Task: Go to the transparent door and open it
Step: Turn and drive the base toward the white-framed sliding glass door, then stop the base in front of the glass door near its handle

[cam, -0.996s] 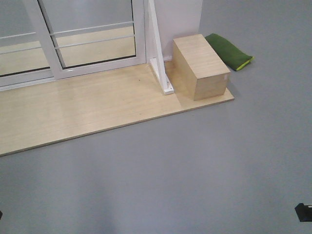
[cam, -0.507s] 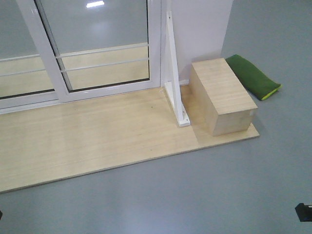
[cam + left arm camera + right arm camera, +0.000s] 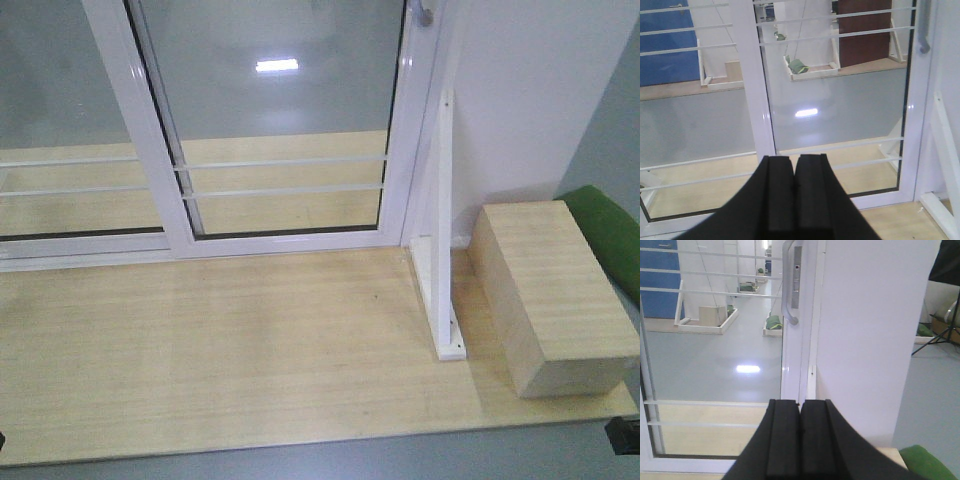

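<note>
Wooden platform (image 3: pixel 250 350) now fills my front view, so the base has rolled closer | transparent door (image 3: pixel 280 120) on its far edge, bar handle (image 3: pixel 785 290) toward far-right corner | left gripper (image 3: pixel 794 200), right gripper (image 3: pixel 800 440) clenched, empty | handle reach next, I judge

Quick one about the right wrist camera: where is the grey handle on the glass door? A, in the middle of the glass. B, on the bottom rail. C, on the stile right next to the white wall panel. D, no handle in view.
C: the curved grey handle and its lock plate sit on the stile of the transparent door that adjoins the white wall panel.
</note>
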Controlling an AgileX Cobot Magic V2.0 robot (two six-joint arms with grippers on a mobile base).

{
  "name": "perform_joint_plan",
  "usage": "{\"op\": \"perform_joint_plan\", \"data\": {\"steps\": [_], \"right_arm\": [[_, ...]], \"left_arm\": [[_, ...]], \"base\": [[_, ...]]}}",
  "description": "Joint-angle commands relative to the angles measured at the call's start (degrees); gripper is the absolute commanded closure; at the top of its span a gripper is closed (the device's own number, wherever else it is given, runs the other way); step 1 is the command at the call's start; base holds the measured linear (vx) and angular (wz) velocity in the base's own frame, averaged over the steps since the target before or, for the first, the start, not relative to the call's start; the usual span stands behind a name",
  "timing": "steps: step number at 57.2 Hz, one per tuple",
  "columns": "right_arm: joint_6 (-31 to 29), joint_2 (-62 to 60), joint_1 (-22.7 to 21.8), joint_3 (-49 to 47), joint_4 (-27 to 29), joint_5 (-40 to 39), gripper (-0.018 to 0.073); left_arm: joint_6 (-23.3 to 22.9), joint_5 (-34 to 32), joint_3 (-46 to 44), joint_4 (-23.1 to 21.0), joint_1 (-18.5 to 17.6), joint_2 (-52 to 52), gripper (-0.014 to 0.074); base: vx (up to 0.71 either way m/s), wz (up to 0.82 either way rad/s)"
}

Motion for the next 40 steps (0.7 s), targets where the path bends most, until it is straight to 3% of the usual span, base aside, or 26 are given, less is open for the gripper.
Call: {"op": "perform_joint_plan", "data": {"steps": [1, 40], "right_arm": [[0.0, -0.9, -0.3, 0.2, 0.1, -4.6, 0.0561], [0.0, -0.9, -0.3, 0.2, 0.1, -4.6, 0.0561]], "left_arm": [[-0.4, -5.0, 0.9, -0.7, -0.3, -0.9, 0.0599], [-0.4, -5.0, 0.9, -0.7, -0.3, -0.9, 0.0599]], "base": [[0.55, 0.27], [0.46, 0.07]]}}
